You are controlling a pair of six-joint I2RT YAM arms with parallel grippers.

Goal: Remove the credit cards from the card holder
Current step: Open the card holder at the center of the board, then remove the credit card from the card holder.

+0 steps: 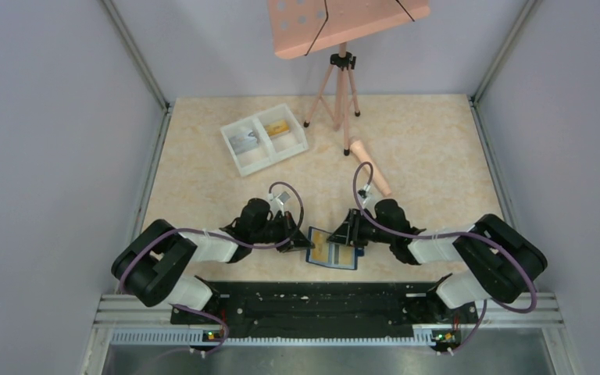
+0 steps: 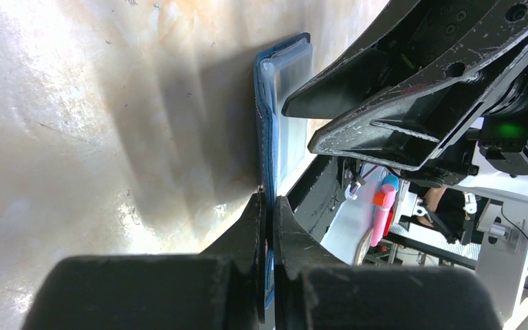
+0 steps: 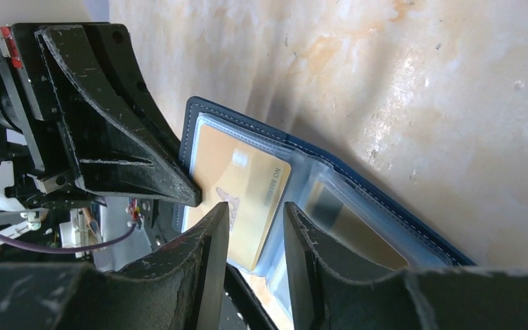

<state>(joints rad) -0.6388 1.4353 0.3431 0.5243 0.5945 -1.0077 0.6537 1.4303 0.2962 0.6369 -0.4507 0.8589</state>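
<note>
The blue card holder point(image 1: 332, 251) lies open near the table's front edge, between both grippers. My left gripper point(image 2: 268, 227) is shut on its left edge; the holder point(image 2: 267, 137) shows edge-on in that view. My right gripper point(image 3: 254, 220) is open just over the holder point(image 3: 385, 199), its fingers either side of a yellow-orange credit card point(image 3: 240, 185) that sticks partly out of a clear slot. Another card shows dimly inside the slot to its right. A grey-silver card point(image 1: 244, 141) and a yellow-orange card point(image 1: 279, 127) lie in the white tray.
The white two-compartment tray point(image 1: 238, 160) stands at the back left. A pink tripod stand point(image 1: 342, 86) is at the back centre, with a pink cylinder point(image 1: 371, 168) lying in front of it. The black rail point(image 1: 312, 301) runs along the near edge.
</note>
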